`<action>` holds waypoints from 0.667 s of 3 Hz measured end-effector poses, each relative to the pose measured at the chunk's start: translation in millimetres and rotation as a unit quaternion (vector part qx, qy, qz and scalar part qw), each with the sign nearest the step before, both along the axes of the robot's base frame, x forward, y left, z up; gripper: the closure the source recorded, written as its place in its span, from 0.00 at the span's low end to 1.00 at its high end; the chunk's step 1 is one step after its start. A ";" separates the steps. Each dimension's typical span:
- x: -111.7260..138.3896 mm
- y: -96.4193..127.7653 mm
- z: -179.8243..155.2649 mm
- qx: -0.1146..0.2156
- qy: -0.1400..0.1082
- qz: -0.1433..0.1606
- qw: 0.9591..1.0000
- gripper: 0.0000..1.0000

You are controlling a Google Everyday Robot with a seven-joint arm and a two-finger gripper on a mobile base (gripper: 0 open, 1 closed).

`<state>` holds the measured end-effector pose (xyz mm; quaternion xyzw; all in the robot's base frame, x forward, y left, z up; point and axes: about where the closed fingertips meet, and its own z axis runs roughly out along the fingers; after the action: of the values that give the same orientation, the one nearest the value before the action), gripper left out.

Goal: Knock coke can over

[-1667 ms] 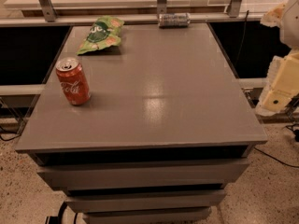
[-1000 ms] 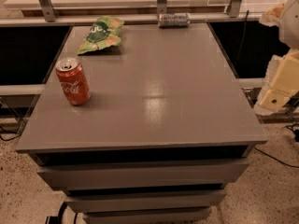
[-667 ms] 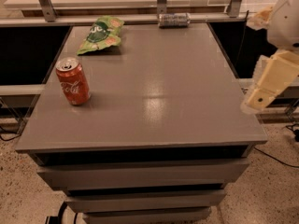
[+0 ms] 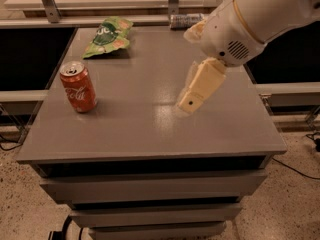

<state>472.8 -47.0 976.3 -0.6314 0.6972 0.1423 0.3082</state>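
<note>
Coke can (image 4: 78, 87) upright near table (image 4: 225, 134) edge, bare surface between it and mid-table gripper (image 4: 189, 104), open and empty; green bag (image 4: 107, 35) behind.

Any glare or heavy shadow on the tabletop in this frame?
Camera view: warm, dim light; a pale glare patch on the table just below the tool, which hangs over its middle-right; the coke can, upright at the left, is free of glare.
</note>
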 end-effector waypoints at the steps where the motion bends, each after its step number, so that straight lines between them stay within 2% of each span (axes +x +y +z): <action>1: 12.4 63.1 -15.7 0.049 0.008 0.027 0.998 0.00; 2: 21.6 117.4 -30.3 0.097 0.028 0.044 0.994 0.00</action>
<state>494.4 70.4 946.0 -0.6248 0.6596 0.2402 0.3419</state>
